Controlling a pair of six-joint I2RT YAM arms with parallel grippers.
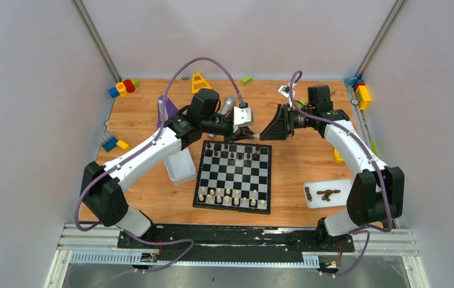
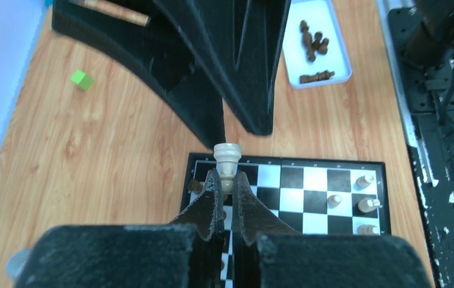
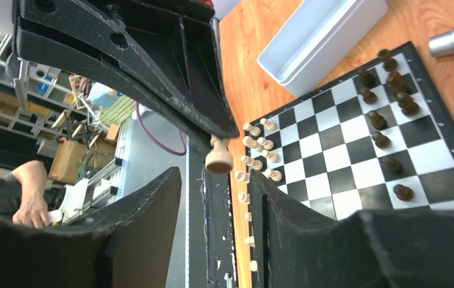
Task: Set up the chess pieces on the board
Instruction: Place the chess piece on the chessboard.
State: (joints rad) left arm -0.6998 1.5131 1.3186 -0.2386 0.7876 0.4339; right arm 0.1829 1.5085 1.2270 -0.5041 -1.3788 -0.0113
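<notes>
A light chess piece is being clamped between the two fingers of the left hand, which are being pressed together on its narrow part, so that its wide end is sticking out past the fingertips. The piece is being carried in the air above the far edge of the chessboard and is not resting on any square.

The right hand is being held just opposite, nearly tip to tip with the left hand. Its fingers are being held wide apart and nothing is being gripped by them. In the right wrist view the light chess piece is being seen in the gap between these fingers. Whether they are touching it cannot be told.

On the chessboard, dark pieces are standing along the far rows and light pieces along the near rows.

To the right of the board, apart from it, a white tray is lying on the bench, and several loose dark pieces are lying in it. Just beside the left edge of the board a white bin is standing, and it is being partly covered by the left arm. Coloured toy blocks are lying near the far left corner of the bench.
</notes>
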